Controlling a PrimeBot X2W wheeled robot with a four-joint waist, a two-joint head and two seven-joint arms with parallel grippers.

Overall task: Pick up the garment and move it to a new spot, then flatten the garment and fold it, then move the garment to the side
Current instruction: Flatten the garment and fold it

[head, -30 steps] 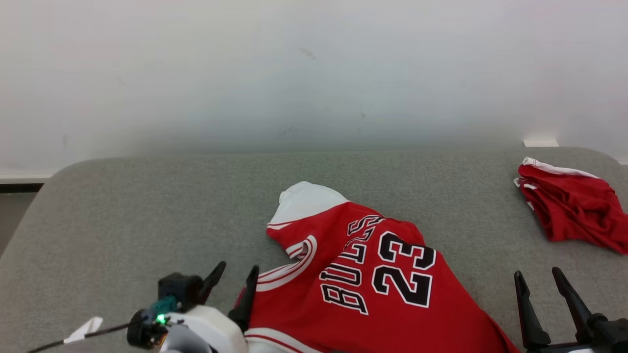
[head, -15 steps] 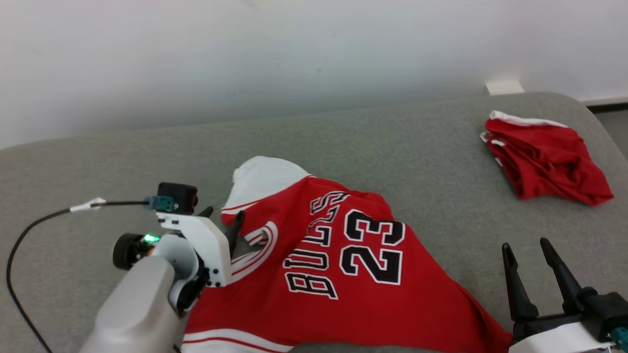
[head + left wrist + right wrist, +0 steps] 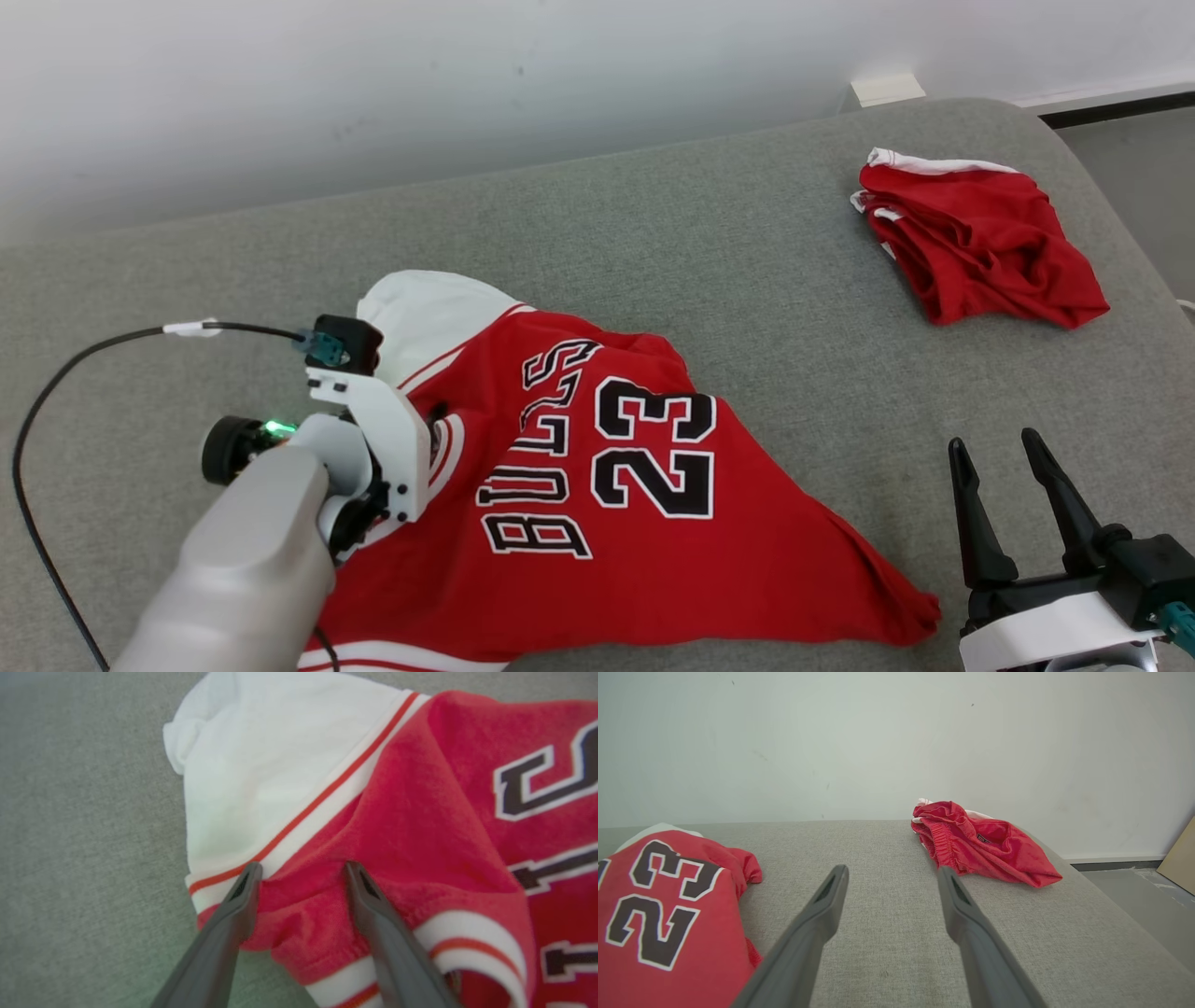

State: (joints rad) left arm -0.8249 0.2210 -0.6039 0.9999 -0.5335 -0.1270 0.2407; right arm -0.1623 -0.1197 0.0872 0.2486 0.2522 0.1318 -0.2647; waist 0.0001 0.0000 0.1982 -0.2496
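The garment [image 3: 597, 467] is a red jersey lettered BULLS 23 with white trim, lying crumpled on the grey cushioned surface [image 3: 747, 261]. My left gripper [image 3: 435, 413] is down on its left shoulder area, mostly hidden behind the white wrist mount. In the left wrist view the left gripper [image 3: 301, 868] is open, and its fingers [image 3: 233, 919] straddle a raised fold of the red jersey [image 3: 420, 812] beside the white panel. My right gripper [image 3: 991, 439] hovers open and empty at the lower right, apart from the jersey's corner. The right gripper [image 3: 892, 870] points over bare cushion.
A crumpled pair of red shorts [image 3: 976, 247] lies at the far right of the surface, also seen as red shorts [image 3: 985, 844]. A black cable [image 3: 56, 392] loops from my left wrist. A white wall stands behind; the floor [image 3: 1139, 187] drops off at the right.
The head camera has swung, shifting the whole picture left and up. My left arm has reached forward from the near edge onto the jersey's shoulder. The right gripper has shifted and sunk slightly.
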